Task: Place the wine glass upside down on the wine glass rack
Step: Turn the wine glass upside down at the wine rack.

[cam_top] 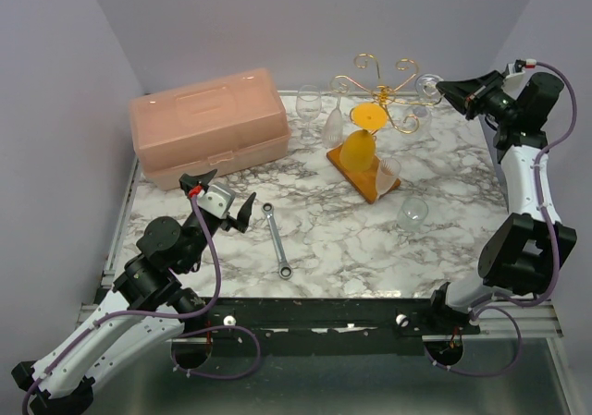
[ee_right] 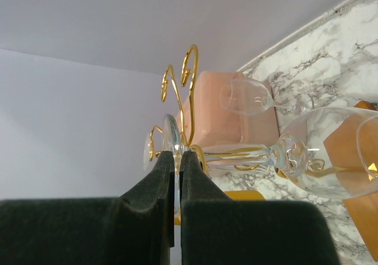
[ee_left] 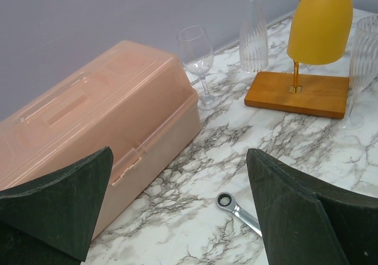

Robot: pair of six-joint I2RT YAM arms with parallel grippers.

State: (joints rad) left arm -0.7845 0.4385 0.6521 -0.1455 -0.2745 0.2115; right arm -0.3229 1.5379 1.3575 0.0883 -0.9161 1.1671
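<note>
1. The right gripper (ee_right: 178, 154) has its dark, matte jaws pressed together on the thin round foot of a clear wine glass (ee_right: 319, 147). From the wrist view the stem runs sideways out to a smooth round bowl.
2. That glass is up at the top of the wine glass rack (cam_top: 374, 189), with its foot right against the curled gold wire arms. Can't tell if it's actually hooked on the wire.
3. The rack is thin shiny gold wire with scrolls on top, and it stands on a flat orange-brown wooden-looking slab.
4. A cloudy yellow glass (ee_left: 321, 23) hangs bowl-down over the slab. Just beside it is a clear ribbed glass (ee_left: 253, 32), narrow at the top.
5. The left gripper (cam_top: 225, 193) is raised at the near left, jaws spread wide and holding nothing.
6. The toolbox (cam_top: 208, 124) is peachy-pink plastic, slightly see-through, with rounded corners and a moulded lid. A plain stemmed glass (ee_left: 196, 52) stands upright next to it.
7. A slim steel wrench (cam_top: 277, 240) lies flat on the white and grey marble-pattern tabletop (cam_top: 351, 249).
</note>
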